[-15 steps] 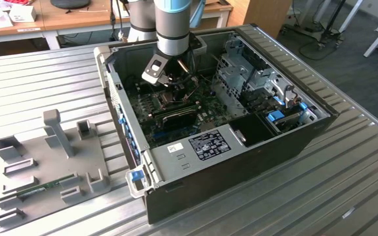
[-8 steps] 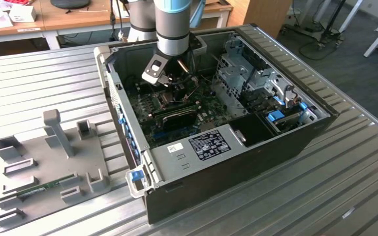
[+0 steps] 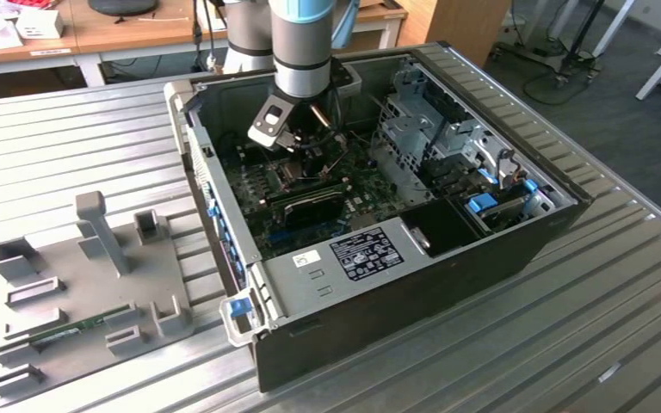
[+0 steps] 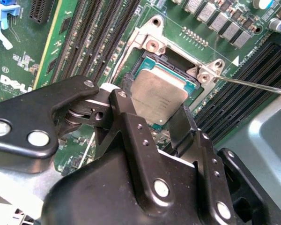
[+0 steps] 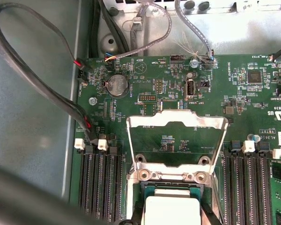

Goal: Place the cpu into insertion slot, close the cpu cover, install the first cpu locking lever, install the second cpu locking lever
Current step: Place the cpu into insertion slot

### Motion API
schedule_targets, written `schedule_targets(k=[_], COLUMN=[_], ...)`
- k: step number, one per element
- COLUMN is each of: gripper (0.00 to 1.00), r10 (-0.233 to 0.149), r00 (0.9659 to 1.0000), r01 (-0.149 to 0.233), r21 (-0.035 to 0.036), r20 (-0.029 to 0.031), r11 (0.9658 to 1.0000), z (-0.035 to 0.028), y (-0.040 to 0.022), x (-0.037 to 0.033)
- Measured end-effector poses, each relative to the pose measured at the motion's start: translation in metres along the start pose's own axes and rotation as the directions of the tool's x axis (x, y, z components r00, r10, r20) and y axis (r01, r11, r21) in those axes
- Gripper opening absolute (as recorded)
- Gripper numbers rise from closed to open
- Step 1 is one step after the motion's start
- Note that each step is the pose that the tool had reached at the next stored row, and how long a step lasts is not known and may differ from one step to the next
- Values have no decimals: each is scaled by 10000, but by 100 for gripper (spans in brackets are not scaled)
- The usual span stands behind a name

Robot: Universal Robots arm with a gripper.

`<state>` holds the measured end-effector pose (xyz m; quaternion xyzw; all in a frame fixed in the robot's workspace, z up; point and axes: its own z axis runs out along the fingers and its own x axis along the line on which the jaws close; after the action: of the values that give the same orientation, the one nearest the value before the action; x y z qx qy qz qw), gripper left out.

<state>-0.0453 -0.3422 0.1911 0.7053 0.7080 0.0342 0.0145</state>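
The gripper [image 4: 152, 107] has its fingers part open, with the cpu [image 4: 159, 96] between them, flat and directly over the insertion slot [image 4: 176, 73]. The cpu cover [image 5: 175, 121] stands open beyond the slot, away from the fingers

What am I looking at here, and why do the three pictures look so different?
A robot arm reaches into an open computer case lying on a ribbed metal table. The exterior view is from a camera off the arm; both wrist views are from cameras riding on it, facing the green motherboard. The black hand is at the cpu, a small grey chip over the insertion slot; it grips the cpu by its edges. The cpu cover is open. A grey tray lies beside the case.
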Motion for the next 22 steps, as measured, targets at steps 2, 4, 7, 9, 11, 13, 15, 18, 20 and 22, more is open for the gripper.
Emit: schedule_targets(k=[2, 4, 7, 9, 11, 13, 15, 18, 20, 22], gripper=[54, 54, 54, 54, 54, 55, 61, 61, 61, 61], r10=[0, 1, 0, 0, 0, 0, 0, 0, 0, 0], r00=[10000, 10000, 10000, 10000, 10000, 10000, 10000, 10000, 10000, 10000], r01=[0, -1, 0, 0, 0, 0, 0, 0, 0, 0], r21=[0, -1, -2, -2, -2, -11, -9, -3, -3, -3], r20=[1, -1, -2, -2, -2, -15, -13, -4, -3, -3], r11=[10000, 10000, 10000, 10000, 10000, 10000, 10000, 10000, 10000, 10000], z=[1, 2, 3, 3, 3, 7, 8, 4, 4, -6], y=[0, 0, 0, 0, 0, 2, 2, 1, 0, 1], x=[0, 1, 1, 1, 0, 3, 3, 1, 1, 1])
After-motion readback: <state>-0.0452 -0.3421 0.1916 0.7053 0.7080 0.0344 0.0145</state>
